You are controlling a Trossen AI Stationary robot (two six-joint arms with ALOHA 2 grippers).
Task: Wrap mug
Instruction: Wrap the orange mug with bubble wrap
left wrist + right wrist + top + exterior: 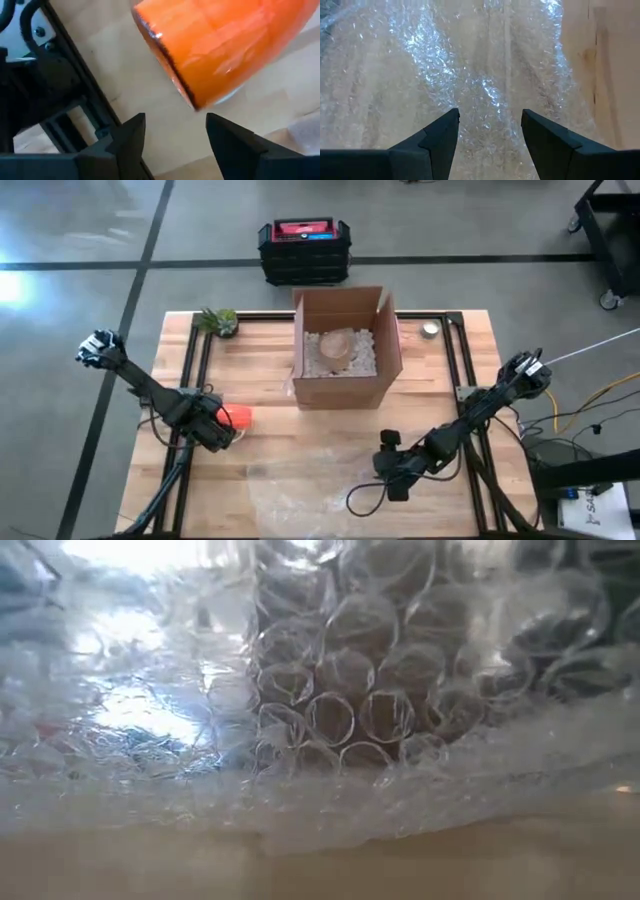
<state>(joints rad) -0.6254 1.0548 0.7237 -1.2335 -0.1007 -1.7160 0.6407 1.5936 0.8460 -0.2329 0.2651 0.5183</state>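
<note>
An orange mug (240, 418) lies on its side on the wooden table, left of the middle; its dark-edged rim (172, 75) shows in the left wrist view. My left gripper (222, 428) stands open just short of the mug (220, 45), touching nothing. A clear bubble wrap sheet (320, 490) lies flat near the table's front edge and fills the low view (330, 710). My right gripper (392, 472) hovers open over the sheet's right part (470, 65), with nothing between its fingers.
An open cardboard box (345, 345) with white packing peanuts and a wrapped item stands at the far middle. A small potted plant (218, 321) is at the far left, a small round object (430, 330) at the far right. A black crate (305, 248) sits on the floor beyond.
</note>
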